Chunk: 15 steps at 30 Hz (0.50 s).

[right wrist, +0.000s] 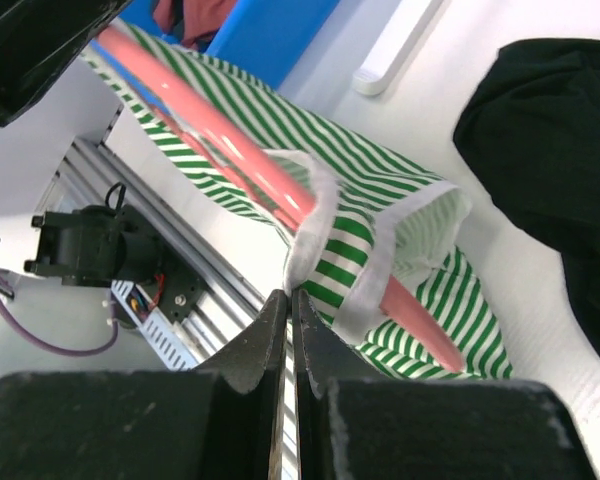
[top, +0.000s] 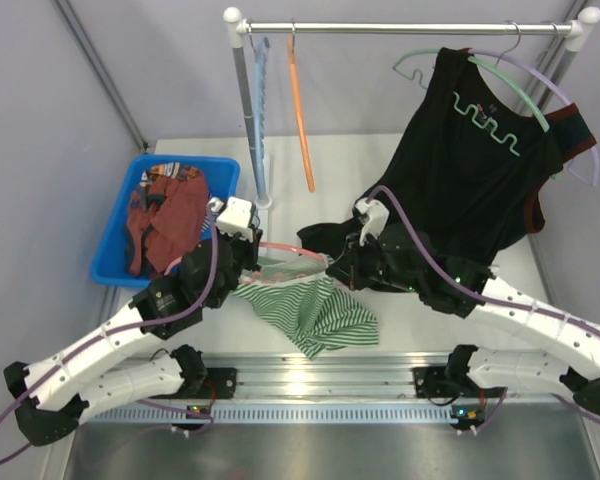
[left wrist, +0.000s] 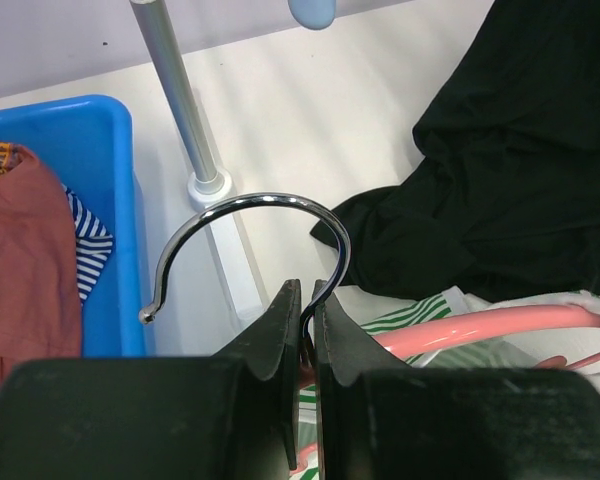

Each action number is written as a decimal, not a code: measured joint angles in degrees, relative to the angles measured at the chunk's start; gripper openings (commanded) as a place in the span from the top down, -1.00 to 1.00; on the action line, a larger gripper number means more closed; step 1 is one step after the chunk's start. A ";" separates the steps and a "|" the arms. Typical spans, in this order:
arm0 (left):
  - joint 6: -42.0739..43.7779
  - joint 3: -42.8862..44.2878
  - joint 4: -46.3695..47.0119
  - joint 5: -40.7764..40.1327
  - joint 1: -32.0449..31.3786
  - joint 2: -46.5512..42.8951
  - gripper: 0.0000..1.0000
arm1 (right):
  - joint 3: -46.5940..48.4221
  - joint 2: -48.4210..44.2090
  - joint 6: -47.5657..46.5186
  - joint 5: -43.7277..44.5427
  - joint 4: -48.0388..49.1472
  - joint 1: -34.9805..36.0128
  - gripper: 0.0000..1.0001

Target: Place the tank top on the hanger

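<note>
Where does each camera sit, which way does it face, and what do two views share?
Top external: above and behind, looking down at the table; both arms show, left gripper and right gripper close together mid-table.
Left wrist: faces away along its shut fingers, clamped on the hook of the hanger, toward the blue bin.
Right wrist: faces left across the table toward the left gripper, fingers pinching the tank top trim.
Shared: both wrist views show the hanger and the black garment.
</note>
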 measured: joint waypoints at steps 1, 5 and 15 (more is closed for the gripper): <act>0.00 0.20 0.02 0.02 0.00 0.22 1.00 | 0.50 0.66 -0.15 0.00 -0.07 0.57 1.00; -0.02 0.63 0.00 0.26 0.00 0.48 1.00 | 1.66 3.13 -0.42 0.31 0.50 2.62 1.00; -0.42 0.85 -0.02 3.91 0.00 2.03 1.00 | 3.69 4.57 -2.16 2.27 1.64 3.30 0.85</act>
